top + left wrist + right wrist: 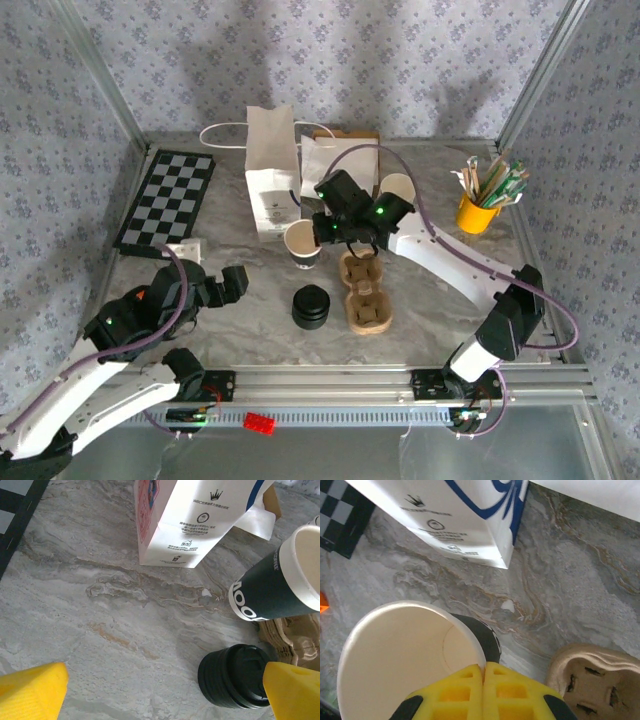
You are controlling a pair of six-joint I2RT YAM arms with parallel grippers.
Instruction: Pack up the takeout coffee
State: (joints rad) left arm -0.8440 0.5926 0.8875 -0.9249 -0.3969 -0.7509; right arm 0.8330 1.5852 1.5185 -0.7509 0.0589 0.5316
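1. I'm using the bag as my reference; it stands upright at the back of the table.
2. The cup is just in front of the bag's right corner. It has a dark body, a cream inside and an open top with no lid on it.
3. The right gripper is on the cup's side away from the bag. On the right wrist cam I see the yellow fingers pressed together over the cup's rim, clamped on the wall.
4. The cup's base is lifted off the table.
5. The lids are a black stack further in front of the bag than the cup, clear of it and standing on the table.
6. The carrier is in front of the bag and to its right, just beside the lids and close to the cup. I see nothing in its wells.
7. The left gripper is in front of the bag and to its left, well apart from the cup. On the left wrist cam its jaws are wide apart with nothing between them, and it looks toward the lids and cup.
8. The checkerboard lies flat to the left of the bag.
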